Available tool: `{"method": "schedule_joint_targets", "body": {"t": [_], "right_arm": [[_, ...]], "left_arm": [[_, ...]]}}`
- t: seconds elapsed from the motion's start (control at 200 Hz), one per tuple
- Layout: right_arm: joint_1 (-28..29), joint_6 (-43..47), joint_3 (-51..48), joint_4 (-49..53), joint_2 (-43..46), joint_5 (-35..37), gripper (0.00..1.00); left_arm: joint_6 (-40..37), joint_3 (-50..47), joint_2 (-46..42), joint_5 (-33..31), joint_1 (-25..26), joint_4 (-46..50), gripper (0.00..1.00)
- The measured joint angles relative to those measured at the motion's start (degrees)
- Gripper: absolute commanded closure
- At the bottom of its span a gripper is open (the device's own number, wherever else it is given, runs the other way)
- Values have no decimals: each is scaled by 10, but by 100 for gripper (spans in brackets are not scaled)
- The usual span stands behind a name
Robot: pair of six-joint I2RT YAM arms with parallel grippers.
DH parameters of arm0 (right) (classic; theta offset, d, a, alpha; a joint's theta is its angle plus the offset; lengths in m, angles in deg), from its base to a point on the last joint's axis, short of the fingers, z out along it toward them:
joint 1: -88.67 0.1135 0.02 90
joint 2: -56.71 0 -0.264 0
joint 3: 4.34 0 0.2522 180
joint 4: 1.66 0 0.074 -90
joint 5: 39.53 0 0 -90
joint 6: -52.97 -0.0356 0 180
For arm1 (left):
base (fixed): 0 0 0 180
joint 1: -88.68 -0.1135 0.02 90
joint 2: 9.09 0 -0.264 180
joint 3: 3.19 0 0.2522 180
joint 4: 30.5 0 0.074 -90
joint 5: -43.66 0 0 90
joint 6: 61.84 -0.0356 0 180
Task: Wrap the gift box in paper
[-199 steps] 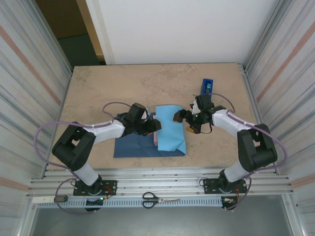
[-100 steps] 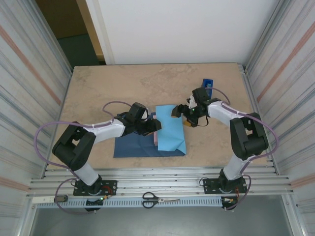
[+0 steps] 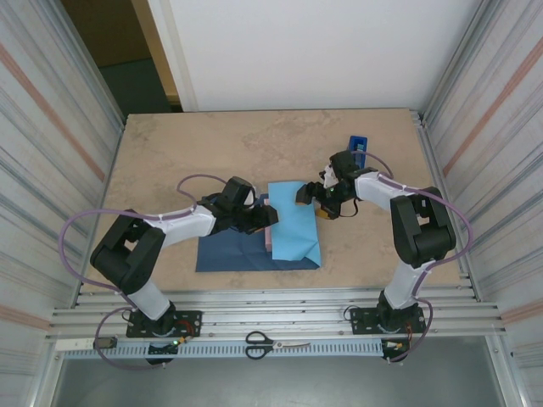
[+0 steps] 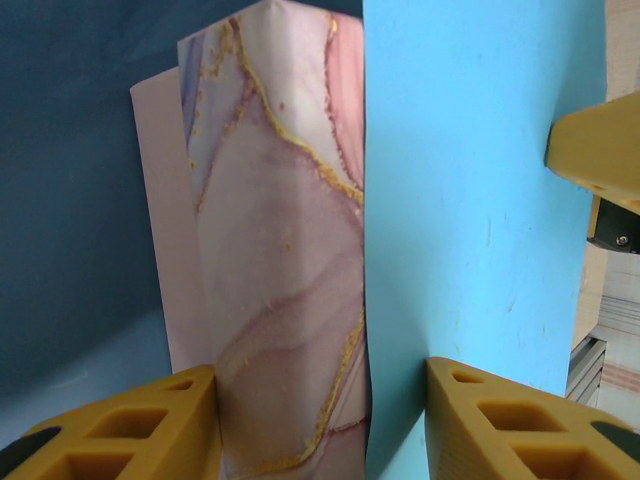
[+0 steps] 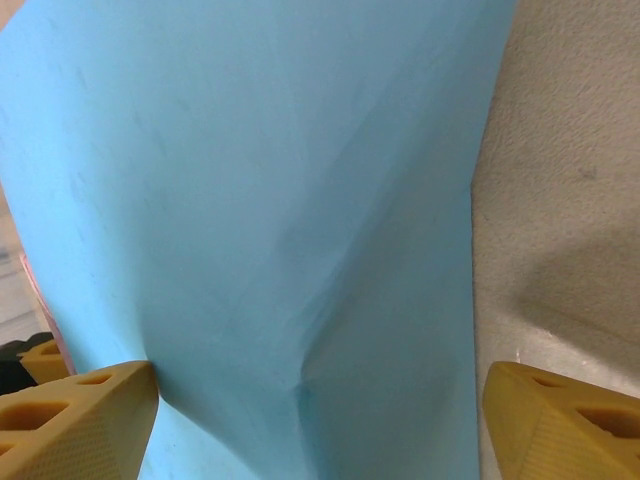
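Beige stone-look table [image 3: 170,170] sits between ribbed metal walls [image 3: 51,127]. Since a second ago the right arm [image 3: 416,229] has folded in: its elbow is farther from the near edge, and the right gripper [image 3: 316,203] has shifted slightly left and farther away, now over the far right corner of the paper [image 3: 229,254]. Its jaws gape wide, sky-blue paper between them, not pinched. The left gripper [image 3: 261,220] has not moved; its jaws are half apart, straddling the visible strip of the gift box [image 4: 280,250] and the folded paper edge, gripping both. Box and sheet lie unchanged at the table's centre, navy face down-side left, blue flap covering the box.

Counted: one box, one sheet, one blue tape dispenser [image 3: 358,144] far right, one pair of scissors [image 3: 273,343] on the near rail.
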Motion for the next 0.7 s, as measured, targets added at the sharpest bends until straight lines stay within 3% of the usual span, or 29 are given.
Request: {"method": "schedule_joint_targets", "body": {"t": [0.701], "right_arm": [[0, 12, 13, -4, -12, -14, 10]], "left_arm": [[-5, 1, 0, 0, 0, 3, 52]]}}
